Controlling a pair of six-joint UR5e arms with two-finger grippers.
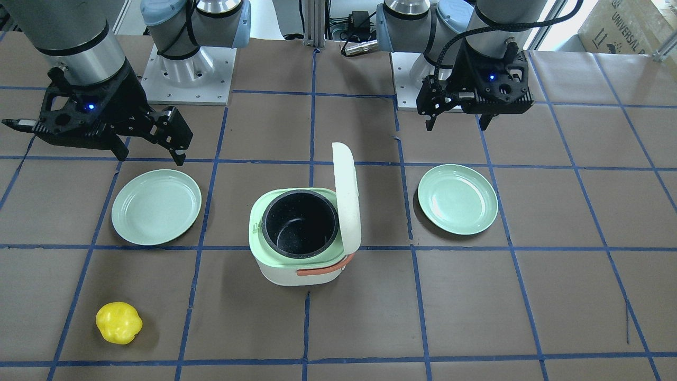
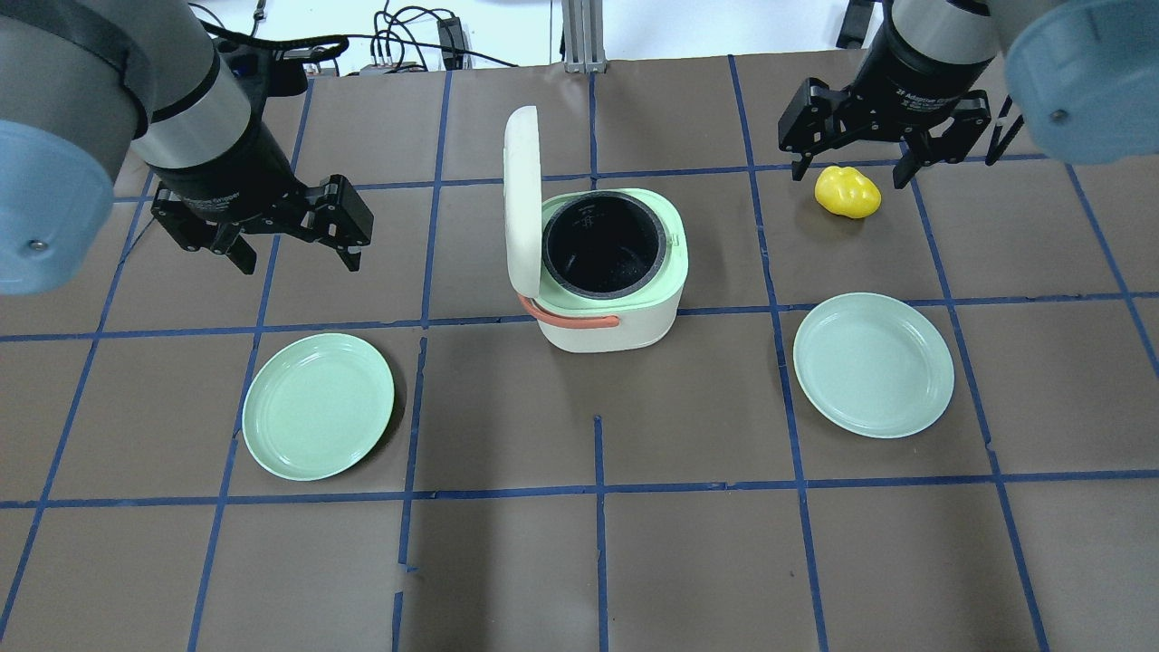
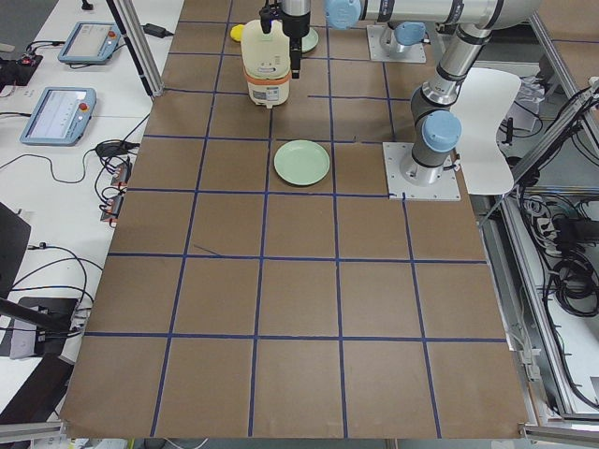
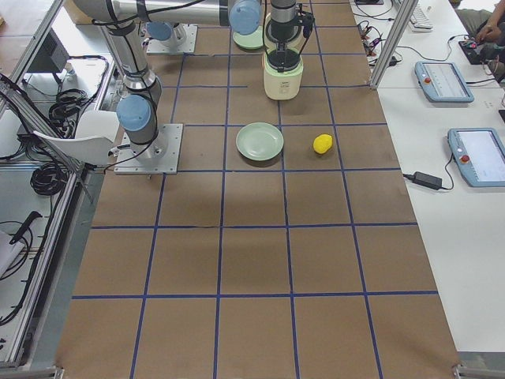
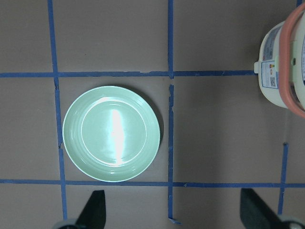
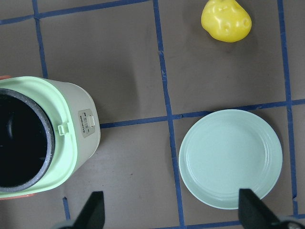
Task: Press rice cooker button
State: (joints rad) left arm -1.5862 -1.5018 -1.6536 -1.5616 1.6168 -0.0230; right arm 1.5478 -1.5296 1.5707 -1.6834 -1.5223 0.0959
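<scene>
Brown paper taped into blue squares covers the table (image 2: 634, 561). The rice cooker (image 2: 625, 312) sits at its centre, within reach of both arms, with its lid (image 2: 521, 199) standing up. A left plate (image 2: 319, 406) and a right plate (image 2: 874, 364) flank it. The left gripper (image 2: 300, 263) and right gripper (image 1: 152, 157) hang spread wide and empty, well apart from the cooker. Its small control panel (image 6: 86, 125) faces the right arm, which looks to me the likelier presser.

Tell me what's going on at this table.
Nothing is being handled right now. The rice cooker sits mid-table with its lid standing open and the black inner pot empty. The left claw and right claw hang open and empty, one on each side, clear of the cooker. The left plate and right plate flank it, and a yellow toy fruit lies near the right claw.
</scene>
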